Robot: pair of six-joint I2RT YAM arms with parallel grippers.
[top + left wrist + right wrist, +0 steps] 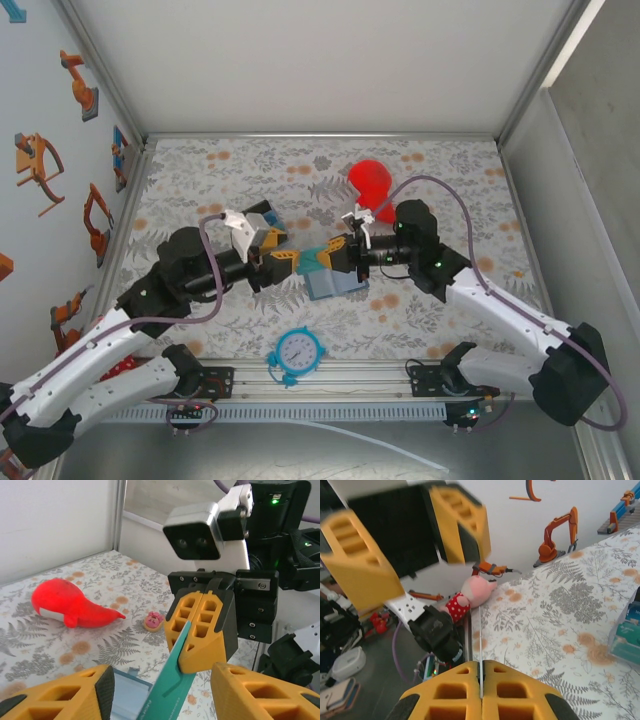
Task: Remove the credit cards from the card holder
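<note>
Slippage risk: teal card [170, 687] pinched by closed right end effector [196, 635] (thin hold); left end effector [160, 695] spread apart.

Saw white tablecloth [440, 200] printed w/ grey ferns + orange blooms; red plush [372, 182]; teal card [172, 685]; slate-blue card holder [338, 287]; lt-blue clock [298, 352], white face; yellow-orange, black-edged fingers [200, 625] on left gripper [290, 262] & right gripper [331, 257]; orange excavator stickers [80, 85].
</note>
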